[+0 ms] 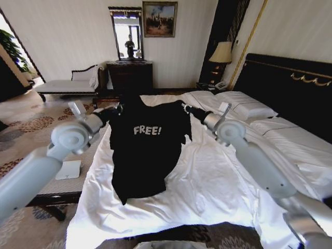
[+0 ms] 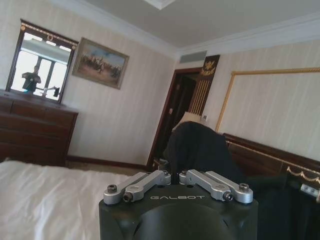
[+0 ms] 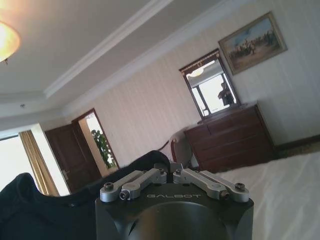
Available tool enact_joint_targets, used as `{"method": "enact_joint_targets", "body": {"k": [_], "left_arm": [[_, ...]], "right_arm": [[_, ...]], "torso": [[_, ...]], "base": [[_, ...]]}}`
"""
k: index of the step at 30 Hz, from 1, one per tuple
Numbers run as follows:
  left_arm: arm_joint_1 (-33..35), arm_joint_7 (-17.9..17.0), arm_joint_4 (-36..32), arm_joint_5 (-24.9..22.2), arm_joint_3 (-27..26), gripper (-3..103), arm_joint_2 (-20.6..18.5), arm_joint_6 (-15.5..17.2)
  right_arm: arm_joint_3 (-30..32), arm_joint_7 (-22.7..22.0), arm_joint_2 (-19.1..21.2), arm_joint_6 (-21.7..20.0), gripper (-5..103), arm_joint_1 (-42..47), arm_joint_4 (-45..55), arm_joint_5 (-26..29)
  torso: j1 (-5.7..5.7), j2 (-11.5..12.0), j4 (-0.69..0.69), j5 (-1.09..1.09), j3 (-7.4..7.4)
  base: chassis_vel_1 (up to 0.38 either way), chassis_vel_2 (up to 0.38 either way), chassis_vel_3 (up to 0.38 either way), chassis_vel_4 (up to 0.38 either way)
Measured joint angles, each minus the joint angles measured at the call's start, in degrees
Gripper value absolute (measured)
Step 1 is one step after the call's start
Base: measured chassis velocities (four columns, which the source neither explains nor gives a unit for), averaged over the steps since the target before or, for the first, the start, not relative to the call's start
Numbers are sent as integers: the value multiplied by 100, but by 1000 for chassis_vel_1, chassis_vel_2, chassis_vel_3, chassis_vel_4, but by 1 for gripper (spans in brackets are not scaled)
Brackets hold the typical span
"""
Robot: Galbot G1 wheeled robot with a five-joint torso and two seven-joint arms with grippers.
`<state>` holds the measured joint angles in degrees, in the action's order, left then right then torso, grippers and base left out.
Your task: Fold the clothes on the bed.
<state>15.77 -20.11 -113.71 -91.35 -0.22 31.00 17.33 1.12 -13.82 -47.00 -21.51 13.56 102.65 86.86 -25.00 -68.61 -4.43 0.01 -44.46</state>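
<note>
Black T-shirt [image 1: 148,150] hanging over bed [image 1: 207,181]

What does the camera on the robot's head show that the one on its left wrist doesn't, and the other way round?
The head view alone shows the black T-shirt's white "FREE!" lettering, the shirt hanging lifted over the bed, both arms, the pillows and a lamp. The left wrist view alone shows the left end effector up close, shut on a bunch of the shirt, plus the ceiling moulding. Both share the black T-shirt, the white bedding, the dark dresser, its mirror, the painting and the headboard.
</note>
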Motion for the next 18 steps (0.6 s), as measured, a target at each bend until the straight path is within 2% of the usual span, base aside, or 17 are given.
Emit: {"method": "enact_joint_targets", "body": {"k": [5, 10, 12, 13, 17, 18], "left_arm": [[-774, -129, 304, -195, 324, 2, 170, 1], [-1155, -271, 373, -344, 439, 2, 312, -11], [-644, -393, -188, -558, -150, 2, 75, -77], [-644, -393, -188, -558, -150, 2, 75, -77], [704, -307, -975, -494, -1111, 2, -706, -234], [704, -307, -975, -494, -1111, 2, -706, -234]], "right_arm": [[-254, -150, 69, -66, 1, -869, -392, 432], [-346, -202, 88, -79, 1, -1179, -545, 584], [-240, -381, 241, -91, 1, -1108, -64, 804], [-240, -381, 241, -91, 1, -1108, -64, 804], [105, -586, 426, -132, 1, -752, 571, 1061], [105, -586, 426, -132, 1, -752, 571, 1061]], "torso": [[0, 0, 2, -4, 0], [1, 0, 1, -2, 1], [0, 1, -2, 1, 1], [0, 1, -2, 1, 1], [2, 0, 4, -2, 1], [2, 0, 4, -2, 1]], "base": [[0, 0, 0, 0], [0, 0, 0, 0], [0, 0, 0, 0], [0, 0, 0, 0], [0, 0, 0, 0], [0, 0, 0, 0]]}}
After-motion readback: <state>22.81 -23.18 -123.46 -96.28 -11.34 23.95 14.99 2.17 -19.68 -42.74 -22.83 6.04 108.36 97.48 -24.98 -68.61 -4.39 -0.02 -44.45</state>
